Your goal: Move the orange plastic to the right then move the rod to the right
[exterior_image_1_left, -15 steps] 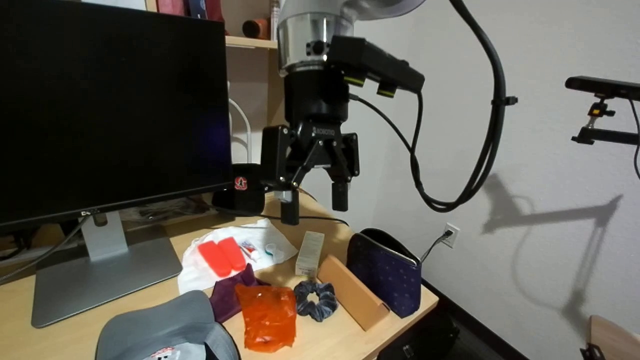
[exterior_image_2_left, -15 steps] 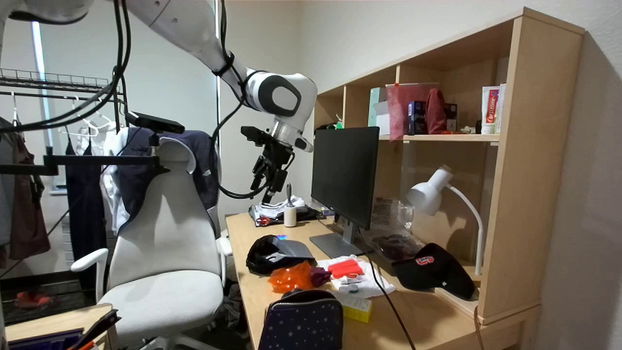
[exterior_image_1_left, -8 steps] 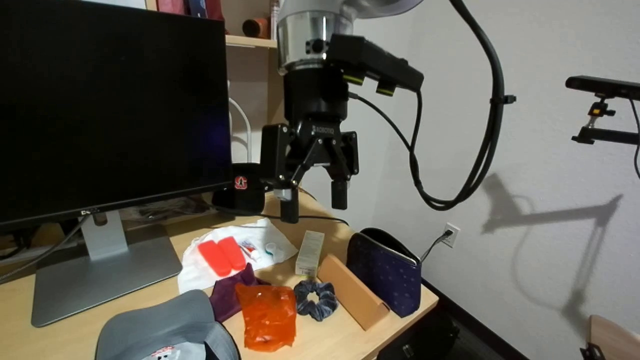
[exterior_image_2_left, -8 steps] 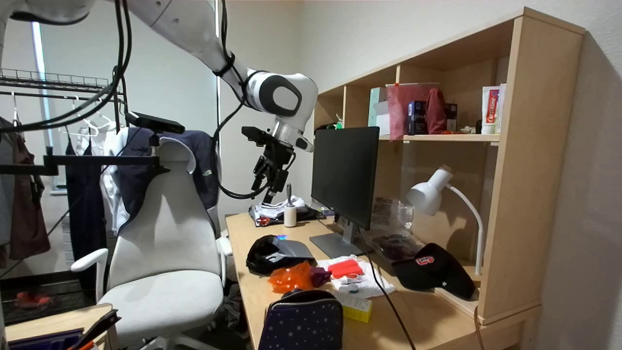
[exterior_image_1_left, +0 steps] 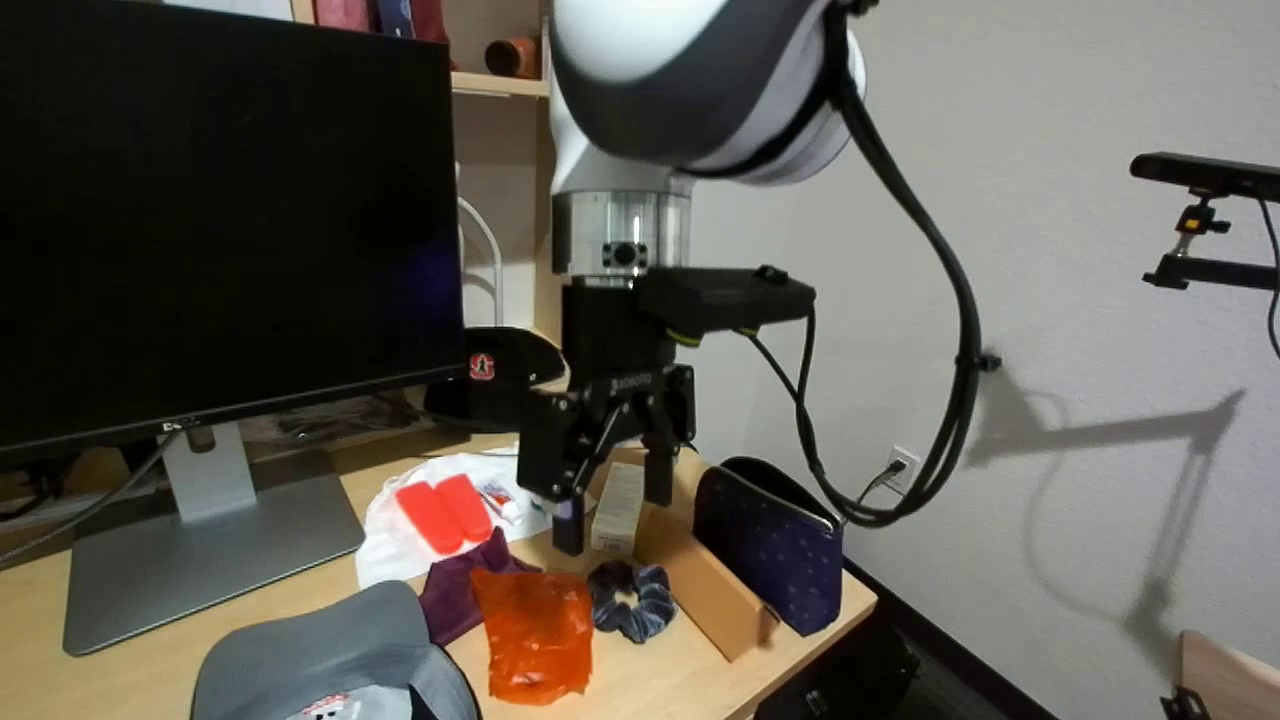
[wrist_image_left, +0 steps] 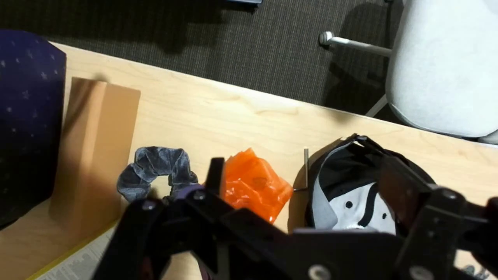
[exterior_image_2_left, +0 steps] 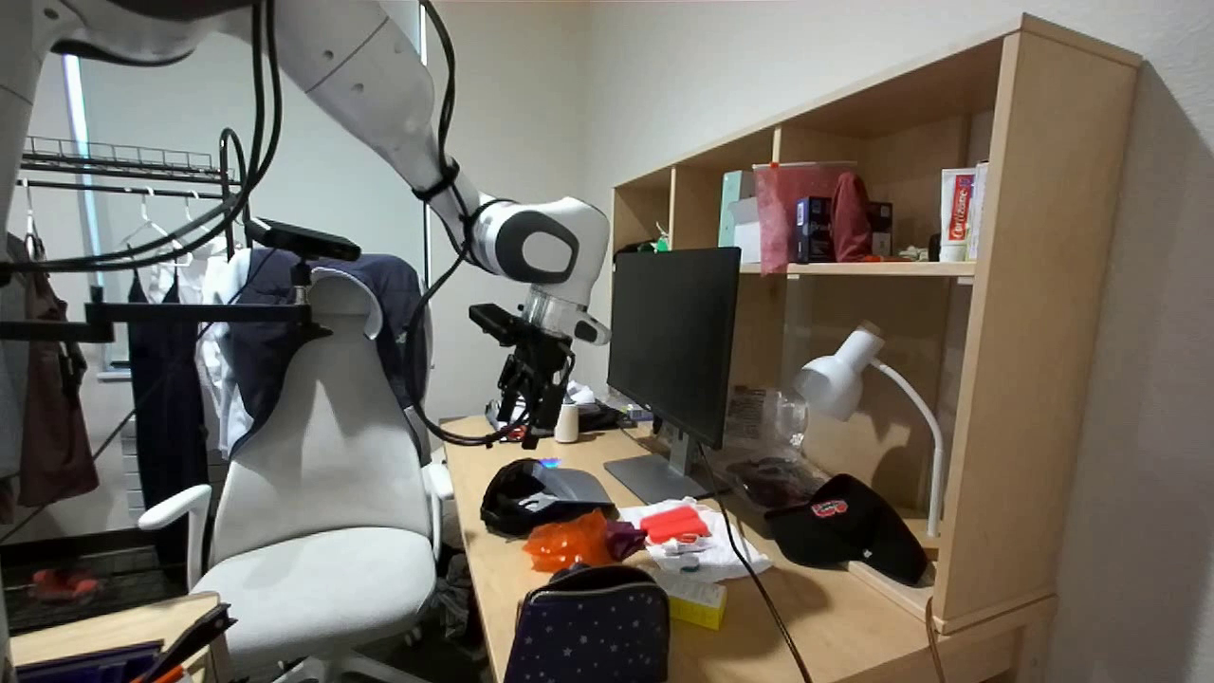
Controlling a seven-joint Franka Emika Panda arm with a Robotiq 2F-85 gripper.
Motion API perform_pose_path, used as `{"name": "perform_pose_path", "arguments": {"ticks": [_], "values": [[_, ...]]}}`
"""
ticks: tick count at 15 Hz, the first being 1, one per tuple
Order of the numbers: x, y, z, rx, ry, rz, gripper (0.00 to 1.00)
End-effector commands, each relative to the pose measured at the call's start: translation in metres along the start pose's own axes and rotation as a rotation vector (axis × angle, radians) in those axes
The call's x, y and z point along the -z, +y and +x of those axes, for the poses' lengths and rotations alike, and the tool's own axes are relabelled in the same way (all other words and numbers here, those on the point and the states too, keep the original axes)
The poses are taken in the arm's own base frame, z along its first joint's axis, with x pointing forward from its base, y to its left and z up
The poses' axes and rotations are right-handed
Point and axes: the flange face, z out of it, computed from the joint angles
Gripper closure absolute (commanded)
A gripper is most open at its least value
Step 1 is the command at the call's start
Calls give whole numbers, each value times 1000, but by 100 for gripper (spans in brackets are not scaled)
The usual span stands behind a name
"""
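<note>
The orange plastic is a crumpled, glossy, translucent piece on the desk. It shows in both exterior views (exterior_image_1_left: 538,640) (exterior_image_2_left: 569,543) and in the wrist view (wrist_image_left: 256,182). The rod (wrist_image_left: 306,167) is a thin L-shaped metal piece in the wrist view, between the orange plastic and the grey cap; I cannot make it out in the exterior views. My gripper (exterior_image_1_left: 613,508) is open and empty, held above the desk with its fingers apart. In the wrist view the gripper (wrist_image_left: 307,177) has one finger overlapping the orange plastic's left edge and the other over the cap.
A grey and black cap (wrist_image_left: 350,186) lies beside the rod. A dark scrunchie (wrist_image_left: 155,173), a tan case (wrist_image_left: 97,147) and a starry navy pouch (wrist_image_left: 27,116) stand on the other side. A monitor (exterior_image_1_left: 230,230) and purple cloth (exterior_image_1_left: 460,595) are nearby. The desk edge (wrist_image_left: 249,91) is close.
My gripper has come down towards the desk in both exterior views, mostly in the last half second. Its fingers stay apart. The orange plastic and the other desk objects have not moved.
</note>
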Motion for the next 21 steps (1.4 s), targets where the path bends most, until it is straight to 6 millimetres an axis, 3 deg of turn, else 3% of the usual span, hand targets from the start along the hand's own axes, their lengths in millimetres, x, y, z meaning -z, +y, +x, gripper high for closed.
{"name": "perform_pose_path", "arguments": {"ticks": [1, 4, 5, 9, 18, 21], "values": [[-43, 5, 5, 17, 56, -48, 0], [-68, 9, 10, -9, 42, -17, 0], [-60, 9, 9, 5, 39, -35, 0], [-72, 10, 13, 45, 12, -35, 0], [-102, 17, 64, 413, 21, -199, 0], [-114, 9, 83, 534, 64, -180, 0]]}}
